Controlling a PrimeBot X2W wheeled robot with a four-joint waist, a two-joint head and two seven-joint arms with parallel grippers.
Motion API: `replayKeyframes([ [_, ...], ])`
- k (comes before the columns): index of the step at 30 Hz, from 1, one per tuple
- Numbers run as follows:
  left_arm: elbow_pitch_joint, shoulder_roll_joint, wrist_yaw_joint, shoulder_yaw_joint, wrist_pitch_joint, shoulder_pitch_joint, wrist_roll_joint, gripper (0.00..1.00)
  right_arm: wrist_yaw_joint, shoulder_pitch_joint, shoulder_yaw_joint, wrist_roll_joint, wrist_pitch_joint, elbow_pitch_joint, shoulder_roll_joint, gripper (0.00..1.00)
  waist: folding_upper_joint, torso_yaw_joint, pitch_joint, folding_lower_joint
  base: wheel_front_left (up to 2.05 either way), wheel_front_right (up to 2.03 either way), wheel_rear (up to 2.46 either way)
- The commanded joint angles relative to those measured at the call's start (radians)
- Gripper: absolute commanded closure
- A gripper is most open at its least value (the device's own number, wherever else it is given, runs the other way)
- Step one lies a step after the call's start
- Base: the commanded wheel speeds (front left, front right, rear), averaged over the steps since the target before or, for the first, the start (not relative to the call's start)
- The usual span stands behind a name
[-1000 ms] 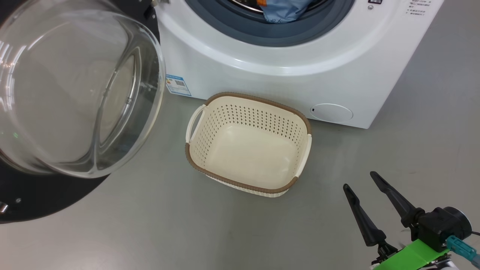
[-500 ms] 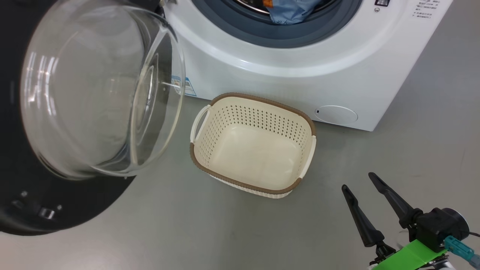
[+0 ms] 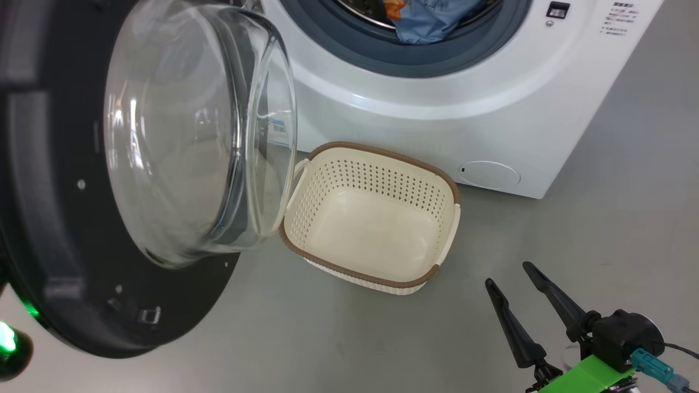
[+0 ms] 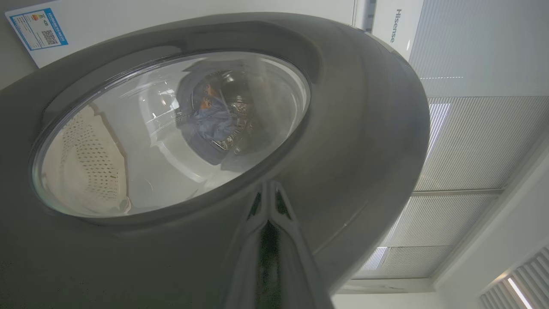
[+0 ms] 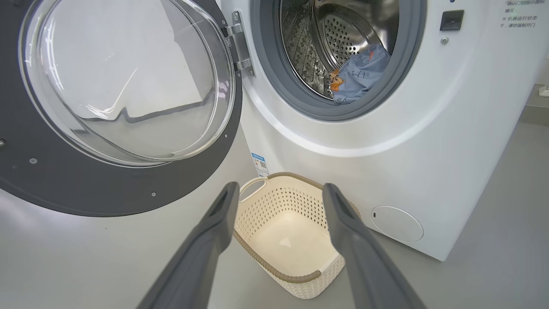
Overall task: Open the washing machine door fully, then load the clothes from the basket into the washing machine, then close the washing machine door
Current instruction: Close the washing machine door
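Closed left claw (image 4: 268, 191) seemingly against the door (image 4: 364, 128) — clothes (image 5: 360, 73) in drum (image 5: 343, 30).

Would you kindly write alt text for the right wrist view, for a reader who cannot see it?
A white washing machine stands with its round black-framed door swung open to the left and light blue clothes lying in its drum. An empty cream basket sits on the grey floor before it, seen between the two fingers of the open right gripper.

Clothes (image 3: 431, 22) partly beyond the top edge
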Motion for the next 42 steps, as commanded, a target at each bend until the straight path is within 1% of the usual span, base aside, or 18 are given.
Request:
replayKeyframes([
  [1,-0.042,0.034,0.007,0.013,0.023,0.004,-0.010,1.00,0.002,-0.026,0.025,0.005,-0.010,-0.018,-0.003,0.00,0.0000,-0.010,-0.007,0.0000,0.00,0.00,0.00],
  [7,-0.092,-0.010,0.016,-0.008,0.039,-0.021,-0.049,1.00,0.002,-0.028,0.032,0.009,-0.024,0.005,0.009,0.00,0.0000,-0.032,-0.020,0.0000,0.00,0.00,0.00],
  [11,-0.098,-0.030,0.024,-0.037,0.039,-0.030,-0.042,1.00,0.002,-0.040,0.042,0.013,-0.032,0.020,0.020,0.00,0.0000,-0.055,-0.027,0.0000,0.00,0.00,0.00],
  [18,-0.103,-0.063,0.034,-0.083,0.032,-0.048,-0.032,1.00,0.002,-0.052,0.055,0.022,-0.046,0.049,0.039,0.00,0.0000,-0.115,-0.046,0.0000,0.00,0.00,0.00],
  [23,-0.105,-0.076,0.031,-0.102,0.027,-0.068,-0.031,1.00,0.002,-0.059,0.060,0.027,-0.055,0.068,0.049,0.00,0.0000,-0.161,-0.053,0.0000,0.00,0.00,0.00],
  [28,-0.099,-0.096,0.010,-0.130,0.006,-0.094,-0.028,1.00,0.002,-0.060,0.063,0.031,-0.060,0.084,0.061,0.00,0.0000,-0.202,-0.060,0.0000,0.00,0.00,0.00],
  [33,-0.077,-0.107,-0.021,-0.148,-0.020,-0.121,-0.021,1.00,0.002,-0.072,0.069,0.037,-0.063,0.095,0.073,0.00,0.0000,-0.254,-0.062,0.0000,0.00,0.00,0.00],
  [34,-0.077,-0.107,-0.021,-0.148,-0.020,-0.121,-0.021,1.00,0.002,-0.072,0.069,0.037,-0.063,0.095,0.073,0.00,0.0000,-0.254,-0.062,0.0000,0.00,0.00,0.00],
  [39,-0.038,-0.114,-0.069,-0.165,-0.066,-0.150,0.010,1.00,0.002,-0.083,0.070,0.040,-0.065,0.103,0.077,0.00,0.0000,-0.316,-0.057,0.0000,0.00,0.00,0.00],
  [42,-0.009,-0.118,-0.106,-0.171,-0.097,-0.174,0.017,1.00,0.002,-0.088,0.066,0.044,-0.065,0.101,0.080,0.00,0.0000,-0.352,-0.045,0.0000,0.00,0.00,0.00],
])
